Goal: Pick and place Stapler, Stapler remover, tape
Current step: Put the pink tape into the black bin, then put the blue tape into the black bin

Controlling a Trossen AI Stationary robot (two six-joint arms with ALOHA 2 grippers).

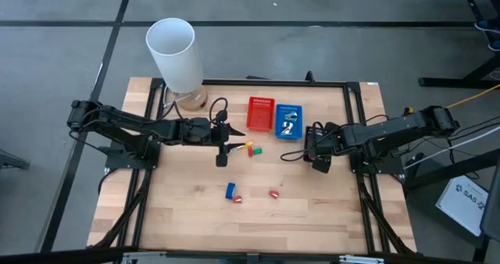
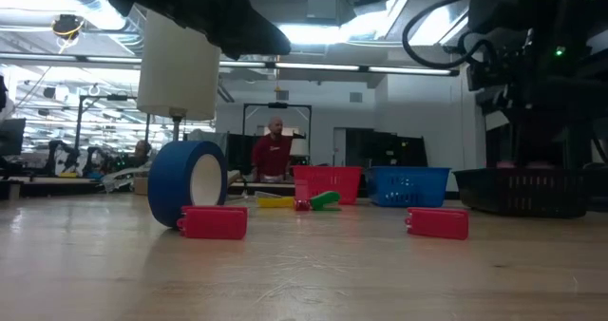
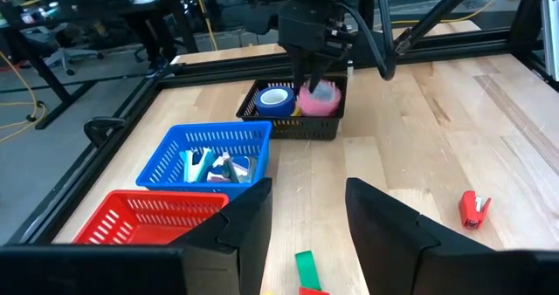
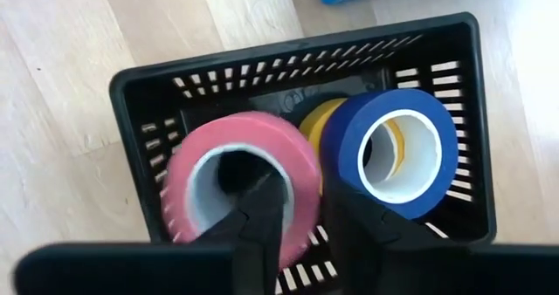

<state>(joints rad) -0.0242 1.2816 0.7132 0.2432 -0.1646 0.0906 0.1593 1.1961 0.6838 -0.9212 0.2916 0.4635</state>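
Right tool (image 4: 301, 221) | pinching pink tape (image 4: 240, 186) wall; over black basket (image 4: 131, 112)

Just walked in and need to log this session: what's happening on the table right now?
The right gripper is over the black basket, its fingers around the wall of a pink tape roll it is placing beside a blue roll and a yellow one. The left gripper hovers open mid-table above small green and yellow pieces. Another blue tape roll and two red staple removers wait on the wood. Red and blue baskets sit further back.

text: "SA5", partly legible | on: white sheet (image 1: 462, 195) beside the table
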